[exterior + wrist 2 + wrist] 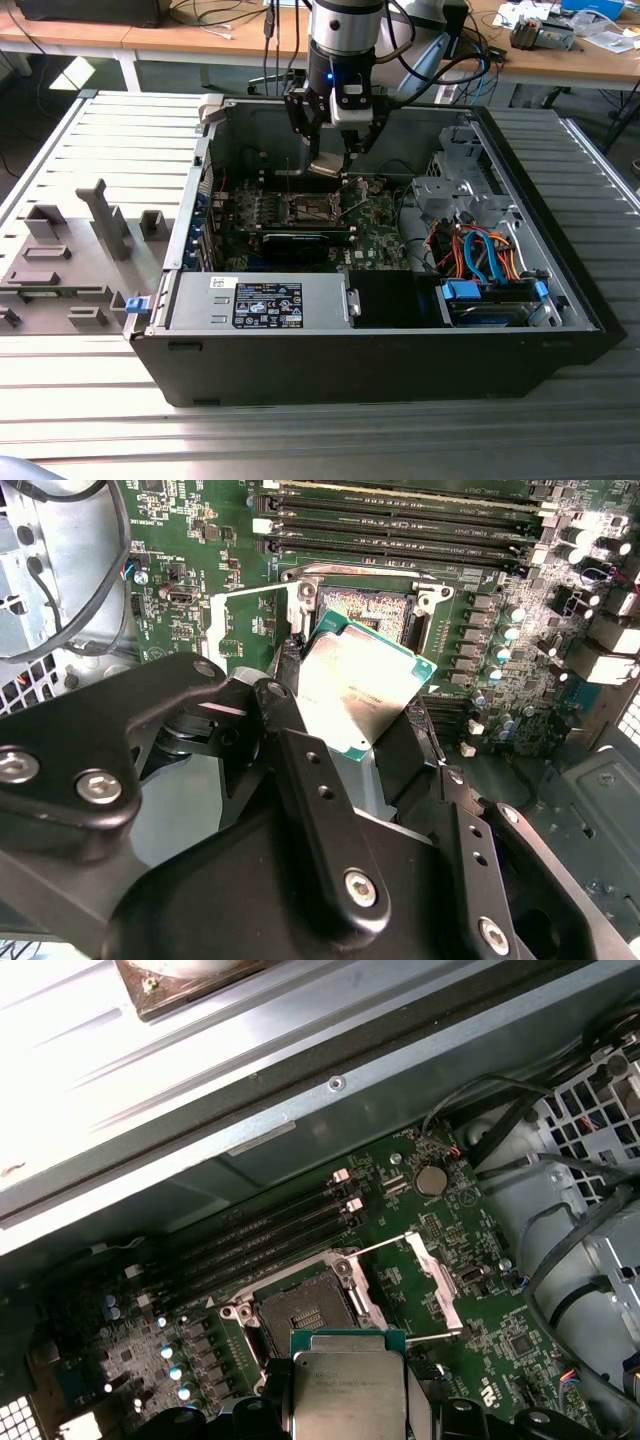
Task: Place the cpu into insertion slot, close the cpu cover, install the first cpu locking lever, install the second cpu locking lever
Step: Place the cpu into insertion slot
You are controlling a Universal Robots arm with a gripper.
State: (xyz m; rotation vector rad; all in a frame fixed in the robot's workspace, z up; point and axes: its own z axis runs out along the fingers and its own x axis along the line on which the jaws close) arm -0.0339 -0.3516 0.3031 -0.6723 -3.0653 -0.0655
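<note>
Black metal fingers [300,780] are clamped on the small flat silvery-grey square cpu [365,695], tilted (green edge showing) and clear of the board. In the exterior view it hangs at about one o'clock from the square golden-brown insertion slot [310,208], which lies bare. The thin grey metal cpu cover [437,1278] stands swung open beside the slot, inside the black computer case [400,360] on the slatted grey counter [90,400].
</note>
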